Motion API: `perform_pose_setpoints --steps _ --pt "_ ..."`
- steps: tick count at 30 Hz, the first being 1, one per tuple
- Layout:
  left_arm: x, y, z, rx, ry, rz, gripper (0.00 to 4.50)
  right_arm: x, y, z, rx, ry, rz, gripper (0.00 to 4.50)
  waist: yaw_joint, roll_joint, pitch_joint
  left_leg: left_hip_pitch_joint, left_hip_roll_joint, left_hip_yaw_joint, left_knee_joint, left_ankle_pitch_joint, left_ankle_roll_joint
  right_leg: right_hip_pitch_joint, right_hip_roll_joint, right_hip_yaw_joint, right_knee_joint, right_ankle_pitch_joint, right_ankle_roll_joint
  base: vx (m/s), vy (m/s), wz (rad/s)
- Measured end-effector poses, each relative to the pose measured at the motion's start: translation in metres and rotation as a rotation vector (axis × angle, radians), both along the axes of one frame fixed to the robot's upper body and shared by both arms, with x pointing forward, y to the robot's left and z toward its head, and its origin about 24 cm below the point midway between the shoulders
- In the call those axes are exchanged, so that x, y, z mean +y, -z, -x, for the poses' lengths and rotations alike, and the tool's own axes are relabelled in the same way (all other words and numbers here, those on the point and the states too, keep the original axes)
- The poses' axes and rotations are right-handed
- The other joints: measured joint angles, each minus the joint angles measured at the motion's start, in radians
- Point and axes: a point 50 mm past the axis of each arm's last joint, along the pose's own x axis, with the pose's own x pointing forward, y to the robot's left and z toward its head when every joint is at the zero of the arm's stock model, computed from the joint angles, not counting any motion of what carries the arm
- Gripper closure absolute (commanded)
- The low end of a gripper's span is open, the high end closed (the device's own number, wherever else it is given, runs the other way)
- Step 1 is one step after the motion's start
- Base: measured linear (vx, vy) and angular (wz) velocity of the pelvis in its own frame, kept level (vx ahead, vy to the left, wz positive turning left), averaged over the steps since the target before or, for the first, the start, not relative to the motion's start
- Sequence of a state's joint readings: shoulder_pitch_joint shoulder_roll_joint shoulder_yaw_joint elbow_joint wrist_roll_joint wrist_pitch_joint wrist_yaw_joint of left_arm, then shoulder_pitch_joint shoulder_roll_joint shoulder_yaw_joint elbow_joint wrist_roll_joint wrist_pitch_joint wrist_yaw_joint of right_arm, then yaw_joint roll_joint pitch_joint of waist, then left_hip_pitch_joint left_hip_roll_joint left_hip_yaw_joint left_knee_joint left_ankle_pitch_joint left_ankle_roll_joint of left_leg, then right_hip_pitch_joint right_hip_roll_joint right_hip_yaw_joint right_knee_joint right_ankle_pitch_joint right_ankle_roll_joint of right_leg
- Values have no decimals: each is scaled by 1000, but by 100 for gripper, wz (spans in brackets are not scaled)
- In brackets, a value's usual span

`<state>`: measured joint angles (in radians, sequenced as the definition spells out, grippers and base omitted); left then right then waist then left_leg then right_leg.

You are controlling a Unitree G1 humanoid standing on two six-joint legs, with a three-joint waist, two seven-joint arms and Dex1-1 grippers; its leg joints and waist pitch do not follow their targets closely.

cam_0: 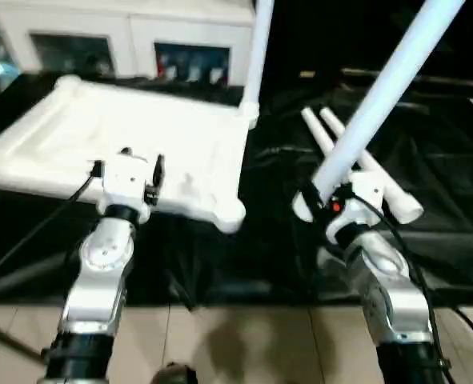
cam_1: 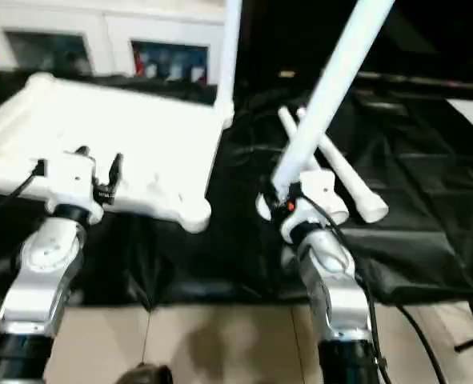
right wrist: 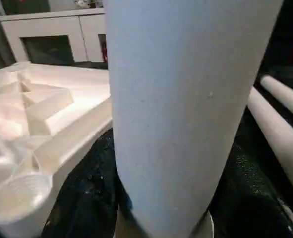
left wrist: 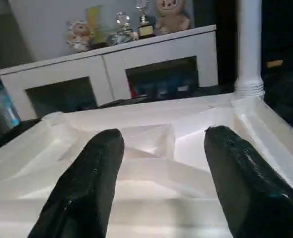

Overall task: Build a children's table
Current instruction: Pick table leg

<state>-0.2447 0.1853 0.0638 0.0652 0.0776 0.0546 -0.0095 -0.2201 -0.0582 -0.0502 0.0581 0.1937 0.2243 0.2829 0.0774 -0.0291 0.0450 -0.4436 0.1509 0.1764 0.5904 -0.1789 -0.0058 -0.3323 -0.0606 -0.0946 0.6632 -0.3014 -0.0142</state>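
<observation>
Since the right claw (cam_0: 326,200) is pinching a long leg (cam_0: 384,92) right down at its fat end, with the rest sticking way up and out past the frame, I'd say the big risk is leverage: all that length above the grip could make it swing or twist in the fingers, and a sloppy swing could knock the leg (cam_0: 256,56) already standing in the far corner of the tabletop (cam_0: 124,144). Lining that round end up with the near corner socket (right wrist: 17,198) looks fiddly too; come in crooked and it'll probably jam on the rim or shove the whole top across the surface (cam_0: 300,240), since slick plastic on black cloth won't hold much. Left claw (cam_0: 128,170) is spread with nothing in it, hovering at the near edge of the top, so it isn't bracing anything yet. Material-wise it's all smooth white moulded plastic: the top lies upside down, ribs and raised walls showing, rounded corners. Two spare legs (cam_0: 356,164), tapered tubes, lie side by side on the wrinkly cloth just behind the right claw.
</observation>
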Motion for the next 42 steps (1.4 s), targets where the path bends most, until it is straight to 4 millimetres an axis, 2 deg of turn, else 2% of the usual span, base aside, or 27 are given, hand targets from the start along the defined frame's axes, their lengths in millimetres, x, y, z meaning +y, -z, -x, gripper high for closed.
perform_pose_setpoints --steps 1,2,3,5,7,9,11,14,15,16,18,21,23,26,27,28,29,30,31,32,33,34,35,36,38,40,42 --pt "-7 0 0 -8 25 4 152 -7 5 2 23 8 19 259 21 0 1 5 -1 -30 61 -4 8 -4 1 -7 3 4 0 -62 -140 -36" --pt "-9 -1 0 -14 42 -3 152 -10 6 3 24 9 31 259 25 4 -3 18 1 -41 60 -2 3 -11 1 -17 3 9 -1 -64 -82 -38" --pt "-10 -5 -1 -31 58 -18 152 -13 5 2 21 17 37 259 23 14 -6 33 11 -49 33 1 -37 -21 2 -36 3 17 -6 -64 -82 -38" --pt "-8 -5 -1 -32 57 -41 152 -14 8 2 32 16 39 259 17 2 -6 26 13 -52 22 6 -43 -29 5 -41 -3 28 -12 -57 -37 -11" --pt "-9 -5 -1 -31 61 -44 152 -13 10 2 43 9 40 259 7 3 -5 11 5 -89 20 14 -39 -21 1 -78 -20 38 -21 -47 -32 10" --pt "-11 -5 -1 -27 69 -37 152 -11 11 2 47 -6 47 259 8 10 -1 10 3 -116 18 13 -39 8 -2 -114 -44 39 -20 -18 -14 41" --pt "-11 -4 -1 -26 70 -36 152 -8 10 1 42 -21 49 259 12 12 7 24 4 -116 11 12 -39 40 -6 -131 -59 36 -18 8 -7 51" --pt "-12 -5 -1 -28 73 -33 152 -6 5 -3 19 -26 50 259 15 21 31 59 34 -78 57 -60 -25 101 -30 -180 -79 21 -2 14 32 47" --pt "-8 -3 0 -23 63 -34 152 -2 3 -4 11 -33 37 259 16 26 37 76 48 -59 57 -69 -34 126 -30 -181 -83 16 7 2 66 37" --pt "-5 -3 0 -21 56 -35 152 1 2 -5 4 -41 24 259 16 28 41 87 48 -49 53 -68 -35 125 -27 -154 -64 -7 6 61 78 9" --pt "1 -5 -1 -20 39 -41 152 7 1 -6 3 -57 -1 259 7 9 35 110 17 -44 53 -67 -35 96 -14 -51 13 -42 -28 136 88 -5" --pt "3 -6 -2 -20 35 -33 152 7 2 -5 14 -61 -2 259 -20 -7 25 133 -14 -46 51 -71 -29 64 -18 4 4 -26 0 122 26 -13" --pt "-4 -6 -4 -22 55 -11 152 -1 7 -3 35 -45 18 259 -15 -18 13 130 -15 -36 39 -81 -18 76 -16 19 -17 -18 24 156 -49 5" --pt "-20 -7 -6 -22 115 -7 152 -14 12 -3 58 -2 37 259 4 -7 5 68 -15 -57 119 -96 34 79 -8 26 -51 -19 25 183 -32 2" --pt "-19 -8 -6 -24 112 -10 152 -15 11 -3 56 0 42 259 9 11 -6 42 -3 -66 77 -73 60 85 10 20 -66 -21 28 192 -10 2" --pt "-17 -8 -7 -25 108 -16 152 -14 11 -3 54 -1 46 259 9 27 -12 42 15 -80 51 -37 30 84 25 2 -59 -30 37 171 -9 7" --pt "-10 -6 -5 -16 88 -23 152 -7 12 -5 57 -16 40 259 5 19 -12 50 13 -91 55 -51 -15 66 18 -4 -8 -42 35 194 -36 -10" --pt "3 -2 -5 9 47 -30 152 10 9 -7 46 -68 31 259 -8 7 -13 62 -1 -106 57 -65 -11 18 7 0 79 -48 40 194 -36 -10" --pt "5 -2 -5 14 37 -30 152 14 8 -7 39 -85 32 259 -9 5 -14 74 -8 -115 52 -72 -11 -18 6 2 114 -47 44 204 -46 -26" --pt "5 -2 -6 12 38 -27 152 15 8 -7 35 -88 35 259 -11 1 -15 86 -16 -118 46 -78 -11 -54 2 6 120 -41 55 153 -23 -14" --pt "3 -3 -6 6 43 -22 152 12 8 -7 33 -84 42 259 -18 -15 -14 105 -26 -105 39 -86 -13 -94 -1 28 102 -25 68 153 -23 -14" --pt "1 -5 -6 -1 47 -16 152 10 7 -8 33 -82 48 259 -22 -40 -12 119 -41 -92 34 -93 -16 -110 -9 47 55 -2 57 133 -29 -6" --pt "0 -7 -6 -11 52 -9 152 7 7 -8 31 -78 52 259 -25 -71 -11 129 -59 -76 38 -102 -16 -107 -24 69 5 79 22 89 -85 10" --pt "-6 -4 -6 -2 75 15 152 0 11 -6 46 -67 58 259 -21 -79 -8 132 -59 -67 63 -121 11 -95 -13 87 17 72 16 89 -85 10" --pt "-15 -1 -5 12 131 16 152 -8 13 -6 58 -52 65 259 -7 -75 -6 124 -52 -85 85 -121 33 -75 6 85 3 74 -2 105 -79 0" --pt "-9 -4 -5 5 140 -3 152 -6 11 -7 49 -61 61 259 -9 -69 -6 108 -42 -91 53 -90 -41 -68 22 75 1 79 1 56 -26 -4" --pt "3 -4 -3 23 182 -24 152 6 9 -7 40 -114 38 259 -16 -69 -5 95 -28 -86 53 -80 -62 -69 30 72 -11 86 3 0 0 0"
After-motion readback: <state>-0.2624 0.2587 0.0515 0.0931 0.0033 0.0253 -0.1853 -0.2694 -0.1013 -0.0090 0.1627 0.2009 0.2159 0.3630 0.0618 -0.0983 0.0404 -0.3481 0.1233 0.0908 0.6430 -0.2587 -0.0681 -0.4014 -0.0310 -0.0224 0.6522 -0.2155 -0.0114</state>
